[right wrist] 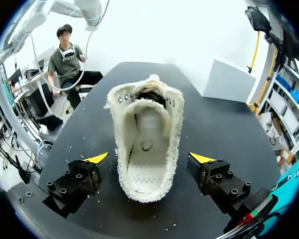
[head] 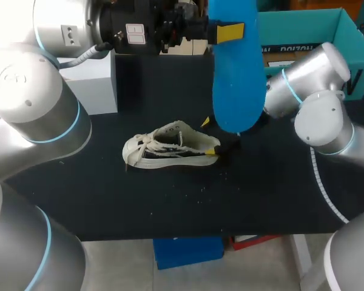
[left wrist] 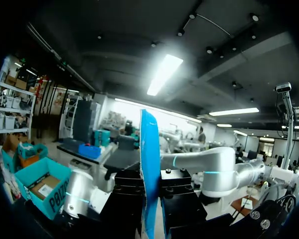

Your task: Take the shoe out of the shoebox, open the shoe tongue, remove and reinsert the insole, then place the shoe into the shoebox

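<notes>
The left arm (head: 39,115) and right arm (head: 318,100) were silver-grey, with rounded joints ringed in thin light-blue bands. The right gripper (right wrist: 149,158) had black finger blocks studded with socket screws and yellow wedge tips. Beside the right arm ran what looked like a ribbed pale cable (head: 320,182).

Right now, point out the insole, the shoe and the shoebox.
insole (head: 235,85), head view, middle of its blue face.
shoe (right wrist: 147,184), right wrist view, its heel end.
shoebox (head: 297,27), head view, its teal wall.

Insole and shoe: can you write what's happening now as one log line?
left tool: shut on insole, held up | right tool: open, either side of shoe heel | shoe: on table, insole out
</notes>
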`<control>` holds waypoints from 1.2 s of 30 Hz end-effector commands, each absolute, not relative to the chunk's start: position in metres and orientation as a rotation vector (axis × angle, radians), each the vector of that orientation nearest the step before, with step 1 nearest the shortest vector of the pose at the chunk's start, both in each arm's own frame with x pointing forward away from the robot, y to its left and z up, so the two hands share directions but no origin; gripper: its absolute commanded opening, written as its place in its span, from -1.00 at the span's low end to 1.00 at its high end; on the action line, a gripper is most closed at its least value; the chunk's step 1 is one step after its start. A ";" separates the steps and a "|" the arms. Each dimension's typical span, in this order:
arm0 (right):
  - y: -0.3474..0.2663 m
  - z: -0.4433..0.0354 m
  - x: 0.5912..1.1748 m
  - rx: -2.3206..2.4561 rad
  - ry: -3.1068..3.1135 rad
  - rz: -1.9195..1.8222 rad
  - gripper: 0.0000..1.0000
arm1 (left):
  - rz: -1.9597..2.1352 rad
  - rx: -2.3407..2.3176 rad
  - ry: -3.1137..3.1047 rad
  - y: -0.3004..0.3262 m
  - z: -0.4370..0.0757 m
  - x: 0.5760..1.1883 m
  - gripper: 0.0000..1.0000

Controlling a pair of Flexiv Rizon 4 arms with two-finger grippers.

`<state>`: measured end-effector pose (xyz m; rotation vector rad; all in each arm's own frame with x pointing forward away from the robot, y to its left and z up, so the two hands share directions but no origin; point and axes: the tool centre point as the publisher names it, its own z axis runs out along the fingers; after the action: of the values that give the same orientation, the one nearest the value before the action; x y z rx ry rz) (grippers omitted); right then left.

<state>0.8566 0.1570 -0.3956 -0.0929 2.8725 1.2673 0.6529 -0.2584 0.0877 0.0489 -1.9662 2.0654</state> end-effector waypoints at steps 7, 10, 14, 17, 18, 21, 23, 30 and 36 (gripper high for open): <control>0.152 -0.413 0.846 -0.032 2.831 1.361 1.00 | 2.065 0.051 -1.969 -0.259 0.088 0.652 -1.00; 0.152 -0.415 0.846 -0.025 2.835 1.361 1.00 | 2.065 0.051 -1.969 -0.259 0.088 0.652 -1.00; 0.152 -0.418 0.845 -0.016 2.840 1.356 1.00 | 2.065 0.051 -1.969 -0.259 0.088 0.652 -1.00; 0.151 -0.420 0.845 -0.010 2.842 1.353 1.00 | 2.065 0.051 -1.969 -0.259 0.088 0.652 -1.00; 0.151 -0.421 0.845 -0.008 2.843 1.352 1.00 | 2.065 0.051 -1.969 -0.259 0.088 0.652 -1.00; 0.151 -0.421 0.845 -0.004 2.846 1.346 1.00 | 2.065 0.051 -1.969 -0.259 0.088 0.652 -1.00; 0.149 -0.419 0.845 -0.005 2.854 1.313 1.00 | 2.065 0.051 -1.969 -0.259 0.088 0.652 -1.00; 0.136 -0.402 0.855 -0.014 2.987 0.928 1.00 | 2.065 0.051 -1.969 -0.259 0.088 0.652 -1.00; 0.136 -0.382 0.866 -0.029 3.008 0.723 1.00 | 2.065 0.051 -1.969 -0.259 0.088 0.652 -1.00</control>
<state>0.8642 0.1324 -0.3973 -0.0323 2.9247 0.9926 0.6529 -0.2584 0.0877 0.0489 -1.9662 2.0654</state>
